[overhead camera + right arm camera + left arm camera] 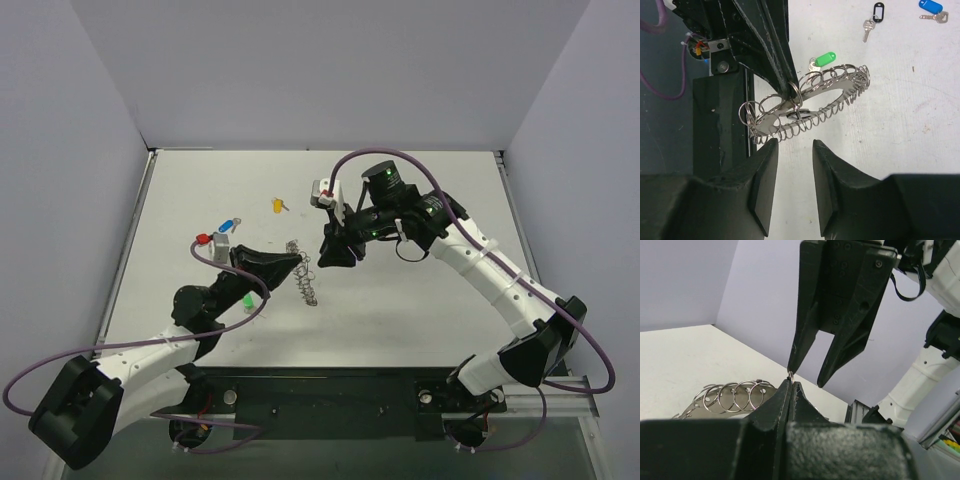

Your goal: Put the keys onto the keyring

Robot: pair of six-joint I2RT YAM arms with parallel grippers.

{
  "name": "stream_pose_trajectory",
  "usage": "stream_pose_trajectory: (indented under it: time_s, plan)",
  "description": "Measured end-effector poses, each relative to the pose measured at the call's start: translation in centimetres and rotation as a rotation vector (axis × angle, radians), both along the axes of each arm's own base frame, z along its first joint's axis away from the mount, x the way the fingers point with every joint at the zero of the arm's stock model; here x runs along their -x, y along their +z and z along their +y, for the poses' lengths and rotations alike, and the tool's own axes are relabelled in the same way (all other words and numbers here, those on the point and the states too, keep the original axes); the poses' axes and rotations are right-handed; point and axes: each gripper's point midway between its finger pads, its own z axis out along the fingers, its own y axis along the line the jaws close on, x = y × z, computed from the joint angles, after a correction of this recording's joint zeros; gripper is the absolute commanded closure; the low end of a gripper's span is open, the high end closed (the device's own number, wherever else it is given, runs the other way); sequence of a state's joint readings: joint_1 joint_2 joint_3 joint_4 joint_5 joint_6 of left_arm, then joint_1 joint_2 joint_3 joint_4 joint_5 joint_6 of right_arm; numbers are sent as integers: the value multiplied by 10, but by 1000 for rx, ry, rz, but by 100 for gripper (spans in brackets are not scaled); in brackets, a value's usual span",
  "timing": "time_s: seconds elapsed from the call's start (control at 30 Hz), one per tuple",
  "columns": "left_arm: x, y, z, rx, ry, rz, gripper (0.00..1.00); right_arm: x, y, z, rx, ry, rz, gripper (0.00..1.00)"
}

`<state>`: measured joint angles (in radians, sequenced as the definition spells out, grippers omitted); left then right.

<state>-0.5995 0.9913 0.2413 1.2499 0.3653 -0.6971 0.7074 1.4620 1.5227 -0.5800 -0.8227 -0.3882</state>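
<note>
Plain lavender walls, white tabletop (400,320). Left gripper (791,385) is pressed together, pinching the rim of the keyring (810,102), a large flat silver ring edged with small wire loops. The ring is lifted off the table and tilted, at the centre of the top frame.

Right gripper (795,146) is about a quarter spread with nothing between the fingers, tips just beside the ring's near edge. Whether a tip touches the ring is unclear.

A small metal sliver hangs in the ring's open centre, maybe a key shaft, too small to tell.

Loose on the table:
- green-headed silver key (825,59), just left of the ring
- black-headed key (875,12) and blue-headed key (930,7), upper right of the right wrist frame
- yellow-headed key (278,205), upper centre of the top frame

Step looks like a gap between keys: ring presented, right side empty. Next move likely calls for the right gripper taking hold of the ring, then the left letting go.
</note>
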Motion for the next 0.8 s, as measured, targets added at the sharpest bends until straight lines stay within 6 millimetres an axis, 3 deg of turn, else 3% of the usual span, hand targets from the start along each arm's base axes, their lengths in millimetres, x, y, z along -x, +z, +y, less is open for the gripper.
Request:
stream_pose_trajectory:
  time_s: [0.37,0.53,0.8]
  plan:
    - [20,-26,-19,-94,-178,24,100,10,13,11,-67,59,13,73]
    - [23,-29,-21,-104,-204,30,100,15,15,15,-81,82,21,75]
    - [24,-29,-21,-101,-210,38,100,19,2,13,-62,91,49,74]
